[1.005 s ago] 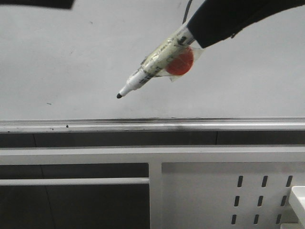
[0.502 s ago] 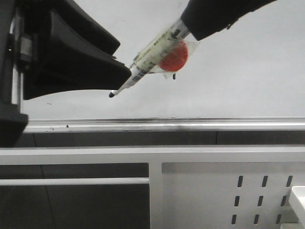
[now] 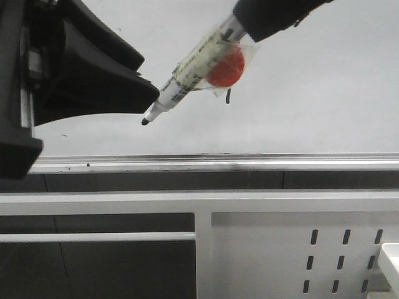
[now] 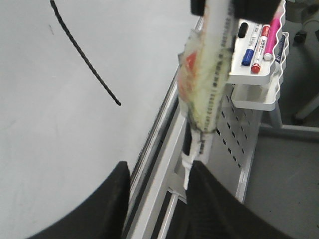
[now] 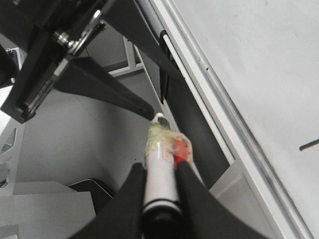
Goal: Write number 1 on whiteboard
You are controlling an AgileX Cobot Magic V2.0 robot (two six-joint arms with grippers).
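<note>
The whiteboard (image 3: 312,93) fills the back of the front view, with its silver ledge (image 3: 218,163) below. The number 1 (image 4: 84,55) is a long black stroke in the left wrist view. Only its lower end (image 3: 228,96) shows in front, and a short bit (image 5: 309,145) in the right wrist view. My right gripper (image 3: 248,28) is shut on a white marker (image 3: 187,78) wrapped in tape with a red ball. The marker's black tip (image 3: 144,122) points down-left, off the stroke. My left gripper (image 3: 149,80) is open and empty, just left of that tip.
Below the ledge runs a white metal frame (image 3: 199,202) with a perforated panel (image 3: 343,255). A white holder (image 4: 254,74) with several coloured markers hangs on that panel. The left arm's black body (image 3: 12,93) fills the left edge of the front view.
The left gripper came into the front view from the left. The marker shifted left and slightly up, uncovering the stroke's lower end behind the red ball.
</note>
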